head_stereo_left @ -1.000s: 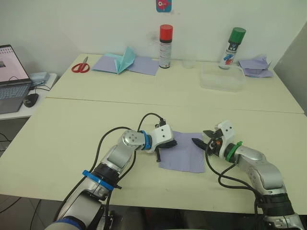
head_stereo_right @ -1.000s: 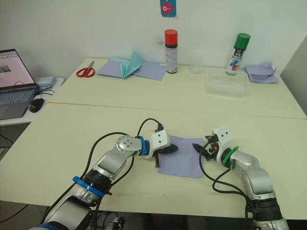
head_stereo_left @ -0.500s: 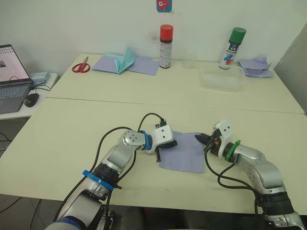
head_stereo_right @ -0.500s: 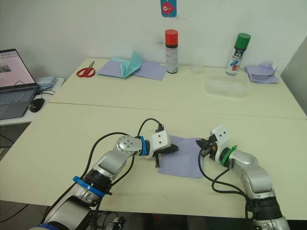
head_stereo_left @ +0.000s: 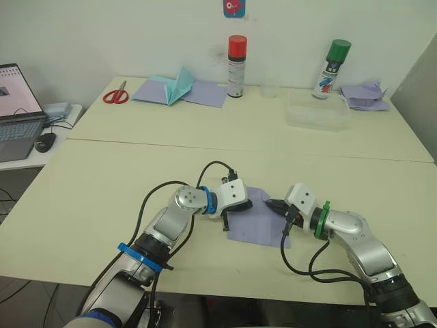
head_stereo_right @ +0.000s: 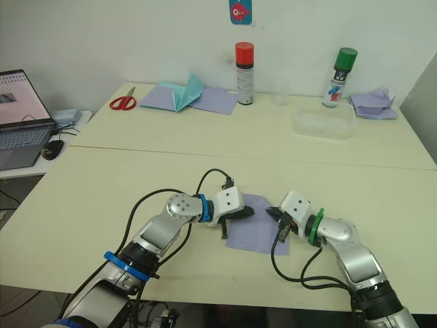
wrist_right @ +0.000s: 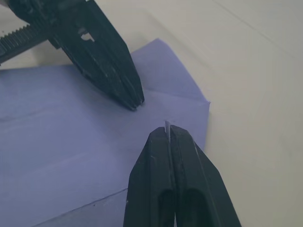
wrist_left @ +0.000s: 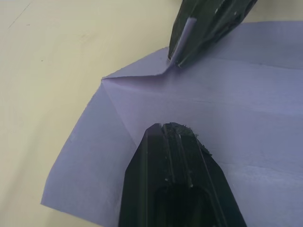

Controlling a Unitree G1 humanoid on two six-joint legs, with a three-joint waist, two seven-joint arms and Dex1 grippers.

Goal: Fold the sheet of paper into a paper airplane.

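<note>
Sheet of paper point(head_stereo_left: 258, 220) flat near bench point(head_stereo_left: 102, 178) front edge. Left pincer point(head_stereo_left: 244, 203) clenched, pressing sheet as anchor. Right pincer point(wrist_right: 167, 128) clamped on lifted corner, probably folding it over for nose.

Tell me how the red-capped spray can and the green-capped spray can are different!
The red-capped spray can stands near the middle of the table's far edge, by the teal folded paper; the green-capped spray can stands farther toward the robot's right, behind the clear plastic tray. The red-capped one has a whitish label, while the green-capped one's body is dark at the top with a white, blue and red label below. Both stand upright with caps on.
</note>
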